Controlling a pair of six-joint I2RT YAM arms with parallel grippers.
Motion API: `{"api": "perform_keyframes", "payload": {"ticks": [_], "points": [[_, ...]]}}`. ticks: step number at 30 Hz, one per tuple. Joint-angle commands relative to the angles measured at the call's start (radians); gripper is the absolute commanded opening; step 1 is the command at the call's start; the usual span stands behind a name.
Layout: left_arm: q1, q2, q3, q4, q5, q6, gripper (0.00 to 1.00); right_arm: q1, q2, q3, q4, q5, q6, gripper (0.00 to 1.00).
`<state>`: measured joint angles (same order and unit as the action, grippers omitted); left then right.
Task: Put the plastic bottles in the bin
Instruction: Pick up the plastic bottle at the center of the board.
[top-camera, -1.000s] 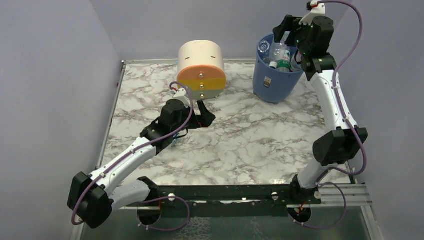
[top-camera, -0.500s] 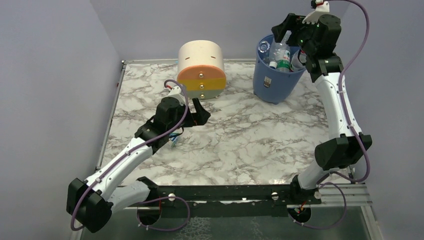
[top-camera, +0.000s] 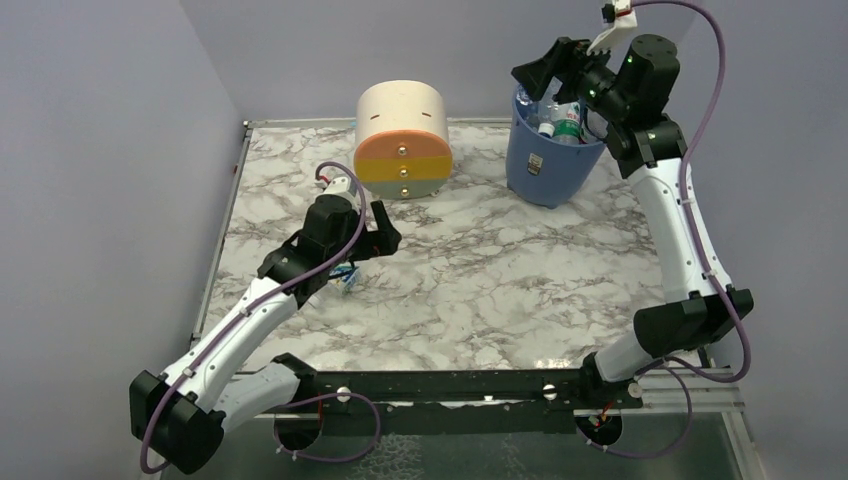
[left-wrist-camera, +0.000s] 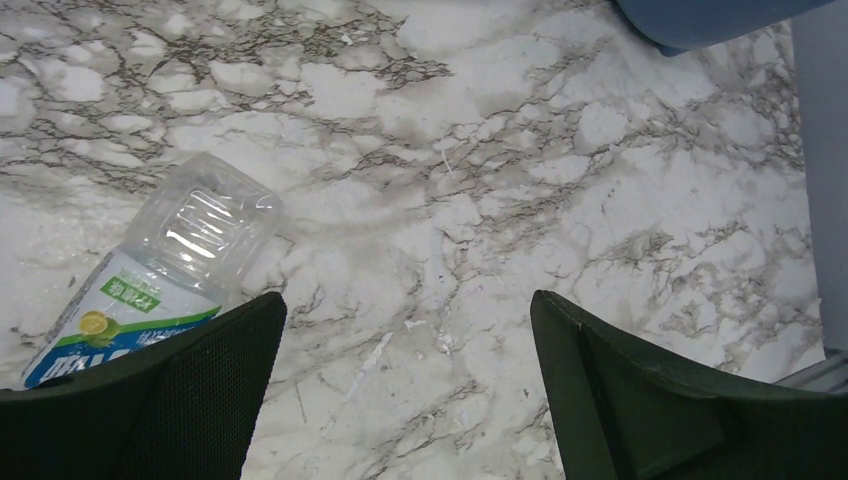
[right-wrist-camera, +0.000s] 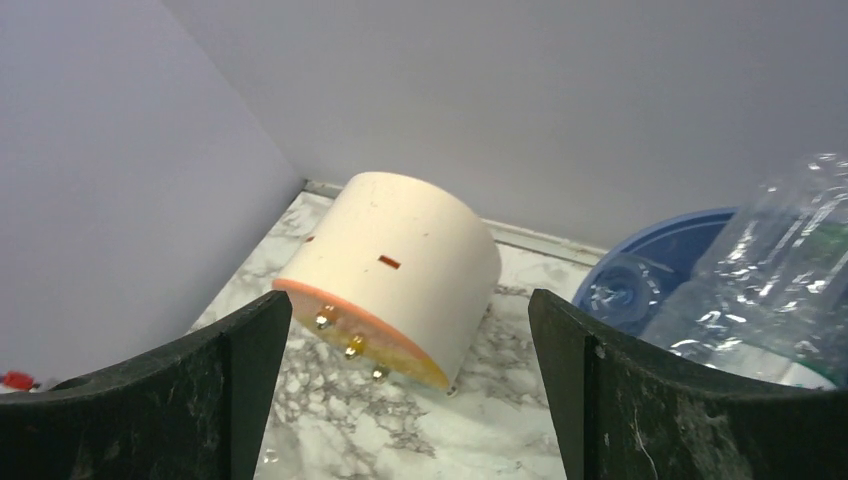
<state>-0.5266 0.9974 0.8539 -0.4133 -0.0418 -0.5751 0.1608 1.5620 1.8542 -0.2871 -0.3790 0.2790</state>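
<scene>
One bottle (left-wrist-camera: 185, 245) beside the left tool (left-wrist-camera: 405, 305)

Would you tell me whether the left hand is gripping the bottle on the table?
No, the left hand is open and empty, and the bottle lies on the table off to one side of it.

Top external: mounted high behind the arm bases, angled down and forward, covering the whole table (top-camera: 500, 290). Left wrist: close above the table, facing down past the left end effector (left-wrist-camera: 405, 300); bin (left-wrist-camera: 700, 18) at frame top. Right wrist: elevated beside the bin, facing obliquely down past the right end effector (right-wrist-camera: 410, 300) toward the drawer unit (right-wrist-camera: 400, 260). All three share the bin.
</scene>
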Motion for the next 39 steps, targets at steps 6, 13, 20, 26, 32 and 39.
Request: {"api": "perform_keyframes", "payload": {"ticks": [6, 13, 20, 26, 32, 39], "points": [[0.039, -0.023, 0.009, -0.122, -0.134, 0.05, 0.99, 0.078, -0.08, -0.077, -0.017, -0.053, 0.02, 0.92], [0.174, 0.013, 0.013, -0.161, -0.144, 0.138, 0.99, 0.198, -0.143, -0.233, 0.025, -0.09, 0.056, 0.92], [0.298, 0.095, -0.006, -0.147, -0.058, 0.205, 0.99, 0.301, -0.18, -0.388, 0.053, -0.092, 0.068, 0.92], [0.304, 0.175, -0.021, -0.126, 0.02, 0.214, 0.99, 0.339, -0.205, -0.47, 0.047, -0.094, 0.059, 0.92], [0.31, 0.257, -0.032, -0.102, 0.101, 0.213, 0.99, 0.358, -0.217, -0.524, 0.042, -0.101, 0.054, 0.92], [0.31, 0.271, -0.036, -0.102, 0.128, 0.22, 0.99, 0.37, -0.216, -0.585, 0.046, -0.105, 0.053, 0.92]]}}
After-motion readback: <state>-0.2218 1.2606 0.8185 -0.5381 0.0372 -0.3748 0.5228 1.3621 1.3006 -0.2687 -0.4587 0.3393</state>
